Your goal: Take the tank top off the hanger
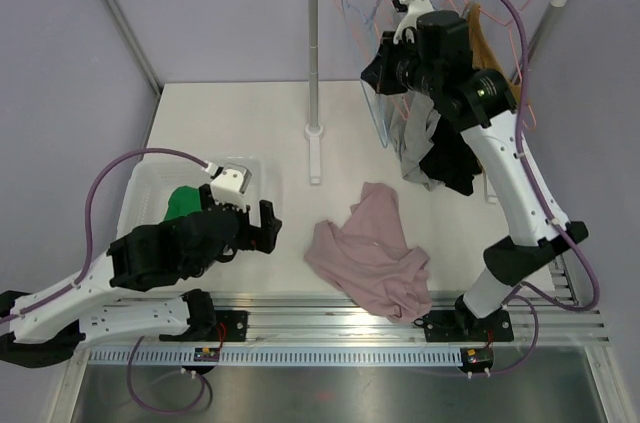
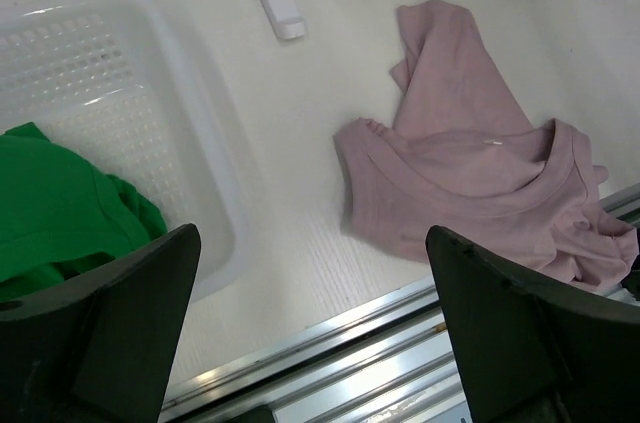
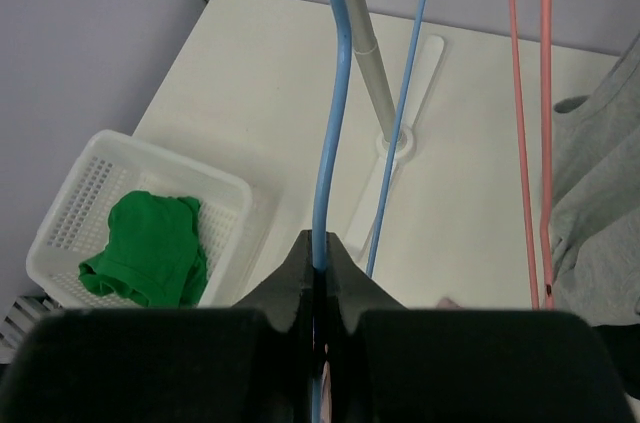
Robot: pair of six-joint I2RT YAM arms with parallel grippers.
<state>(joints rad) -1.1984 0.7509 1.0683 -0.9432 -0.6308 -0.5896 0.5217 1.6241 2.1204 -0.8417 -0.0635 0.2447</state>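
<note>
Here the left gripper (image 2: 312, 243) hung wide open just beside the white perforated plastic basket (image 2: 90, 63); the crumpled green tank top (image 2: 60, 203) lay inside it. Well beyond the basket, the right gripper (image 3: 320, 263) pinched a thin blue wire hanger (image 3: 330, 143).

Readable text: none is showing in any view.
Blue hanger (image 3: 333, 123): running up from between the right claw's (image 3: 318, 240) tips, bare wire, nothing is reading on it.
Pink garment (image 2: 470, 173): lying just ahead of the left claw (image 2: 310, 238), plain cloth facing up.
Small board (image 1: 208, 352): sitting well behind the left claw on the near rail — its marks are coming out too small to read.
</note>
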